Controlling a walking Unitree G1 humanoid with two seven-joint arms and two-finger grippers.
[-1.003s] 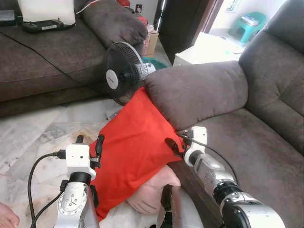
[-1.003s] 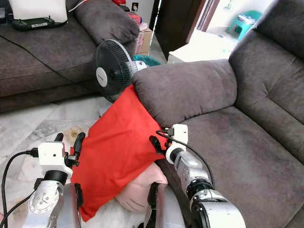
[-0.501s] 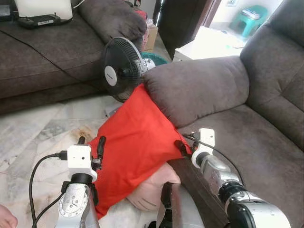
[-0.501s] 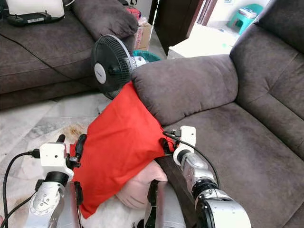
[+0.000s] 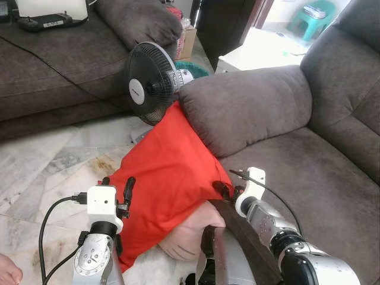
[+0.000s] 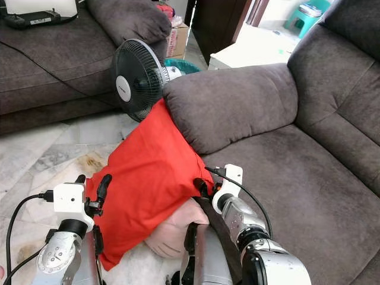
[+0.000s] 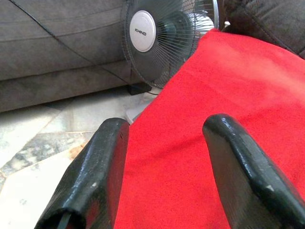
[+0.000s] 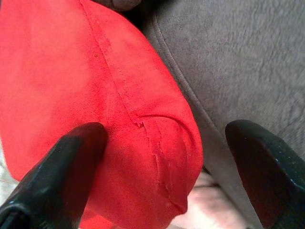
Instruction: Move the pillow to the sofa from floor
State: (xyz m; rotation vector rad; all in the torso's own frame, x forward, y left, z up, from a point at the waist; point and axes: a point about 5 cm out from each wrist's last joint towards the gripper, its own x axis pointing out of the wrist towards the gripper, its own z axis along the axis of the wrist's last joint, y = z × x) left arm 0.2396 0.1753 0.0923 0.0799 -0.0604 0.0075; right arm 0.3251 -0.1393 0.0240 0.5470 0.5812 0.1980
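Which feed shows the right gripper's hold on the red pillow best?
Right wrist view: the open right gripper straddles the red fabric pillow corner. Eye views show it small at the pillow's edge; left wrist view shows pillow fabric.

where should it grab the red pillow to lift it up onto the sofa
Probably by its two opposite side edges, one pincer from each flank. The red pillow leans broad and limp against the sofa armrest; the left pincer and right pincer already sit open at those edges, the right one straddling a seamed corner.

The pillow (image 5: 166,178) leans against the sofa (image 5: 255,113) armrest, fan (image 5: 148,83) behind it.
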